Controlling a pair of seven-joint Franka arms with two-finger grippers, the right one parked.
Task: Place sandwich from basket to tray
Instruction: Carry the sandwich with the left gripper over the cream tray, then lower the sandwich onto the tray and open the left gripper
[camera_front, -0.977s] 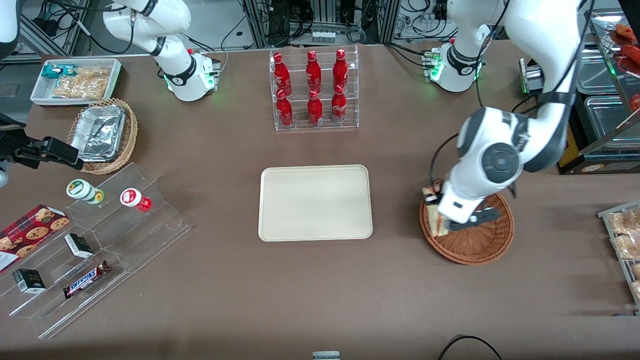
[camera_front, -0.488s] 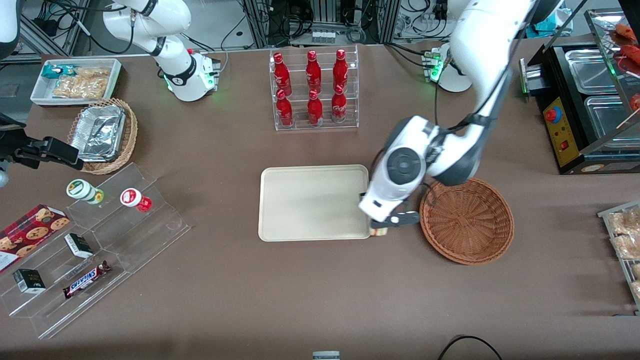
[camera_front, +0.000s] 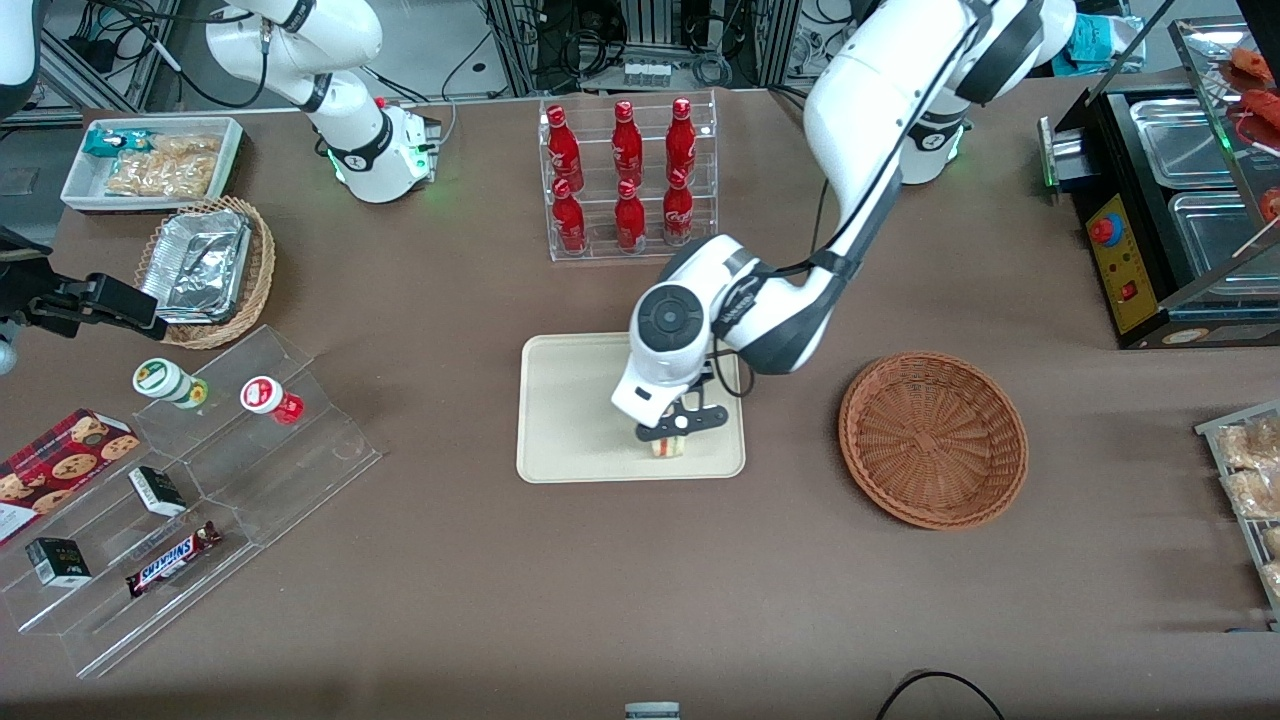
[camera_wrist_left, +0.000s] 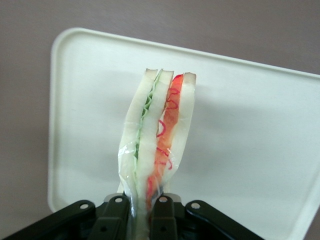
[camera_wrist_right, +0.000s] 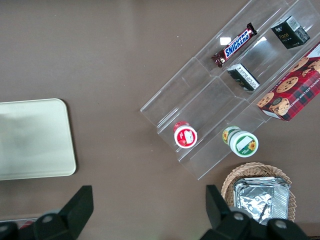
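Delivery looks like the step in hand: near the centre of the front view the gripper (camera_front: 672, 432), clamped on the sandwich (camera_wrist_left: 156, 150), hangs over the tray (camera_front: 570, 400), the basket (camera_front: 933, 438) vacated, so lowering and letting go should come next.

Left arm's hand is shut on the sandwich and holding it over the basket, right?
Not quite. The hand is shut on the sandwich, but over the tray, not the basket, which holds nothing. The front view shows this, and the left wrist view shows the tray under the sandwich.
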